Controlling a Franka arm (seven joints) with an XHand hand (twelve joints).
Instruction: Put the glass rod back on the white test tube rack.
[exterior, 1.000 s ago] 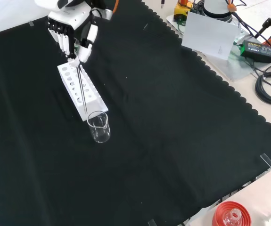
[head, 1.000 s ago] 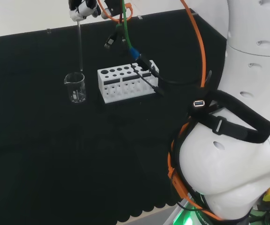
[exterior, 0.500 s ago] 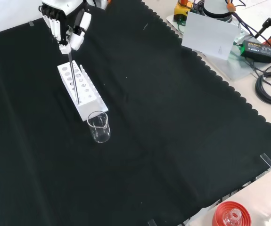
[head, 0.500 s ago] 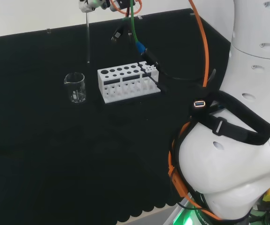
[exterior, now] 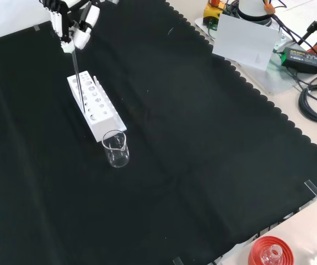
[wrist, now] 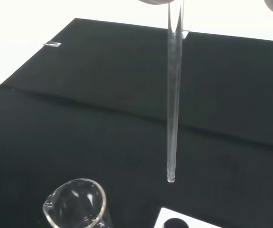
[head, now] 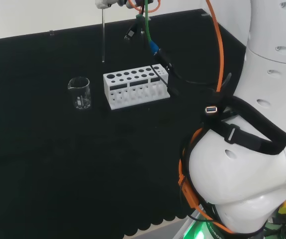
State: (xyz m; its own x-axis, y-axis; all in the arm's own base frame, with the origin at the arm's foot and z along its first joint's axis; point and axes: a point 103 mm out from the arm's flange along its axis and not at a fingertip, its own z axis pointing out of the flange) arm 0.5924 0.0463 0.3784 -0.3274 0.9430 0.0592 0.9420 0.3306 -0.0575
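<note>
Glass rod (exterior: pixel 76 69), pinched upright in the hand's (exterior: pixel 70 25) curled fingers, has risen clear of the beaker (exterior: pixel 116 148) and drifted over toward the white rack (exterior: pixel 95 109), so lowering it into a hole looks next.

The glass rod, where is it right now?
In the head view the rod hangs upright from the hand, lifted above the cloth between the beaker and the rack.
</note>
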